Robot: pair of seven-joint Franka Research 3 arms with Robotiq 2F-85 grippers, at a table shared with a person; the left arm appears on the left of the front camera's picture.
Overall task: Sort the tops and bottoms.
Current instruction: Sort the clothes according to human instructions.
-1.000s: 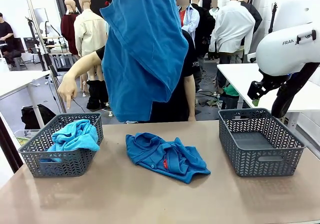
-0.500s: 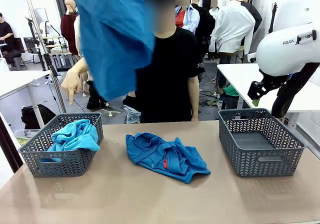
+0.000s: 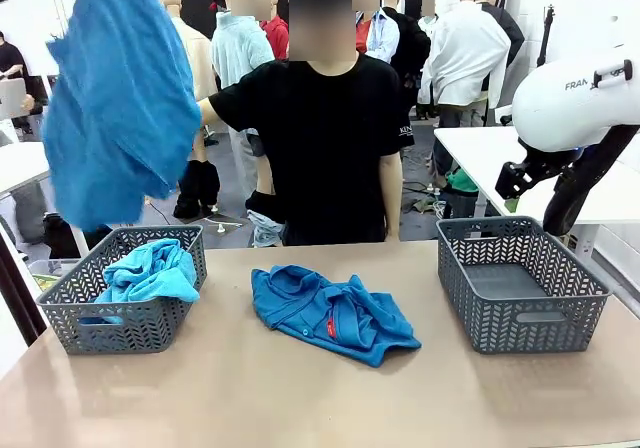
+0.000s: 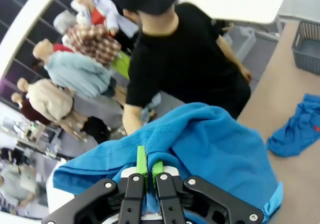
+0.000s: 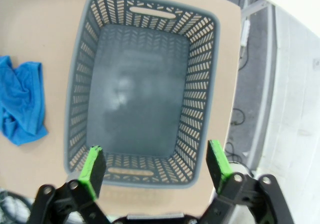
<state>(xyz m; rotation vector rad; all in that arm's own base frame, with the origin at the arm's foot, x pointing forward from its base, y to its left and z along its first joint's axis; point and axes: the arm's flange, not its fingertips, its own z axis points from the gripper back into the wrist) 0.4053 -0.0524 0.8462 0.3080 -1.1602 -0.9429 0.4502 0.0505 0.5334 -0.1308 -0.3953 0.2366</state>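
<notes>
A royal blue top (image 3: 120, 98) hangs high at the left, over the left grey basket (image 3: 70, 303), which holds a turquoise top (image 3: 150, 273). In the left wrist view my left gripper (image 4: 147, 166) is shut on that hanging top (image 4: 210, 149), green pads pinching a fold. Another blue top with a small red tag (image 3: 330, 313) lies crumpled mid-table. My right gripper (image 5: 155, 159) is open above the empty right basket (image 5: 202, 84), its fingers (image 5: 93, 164) wide apart. That table top (image 5: 20, 101) lies left of the basket.
A person in a black T-shirt (image 3: 325, 138) stands at the far edge, behind the table's middle. The right arm (image 3: 575, 98) hangs above the right basket (image 3: 520, 318). Bare tabletop (image 3: 300, 398) lies in front of the baskets.
The hanging blue top has swung from in front of the person to the far left, above the left basket. The person's pointing hand is now hidden behind it. The right arm is unmoved.
</notes>
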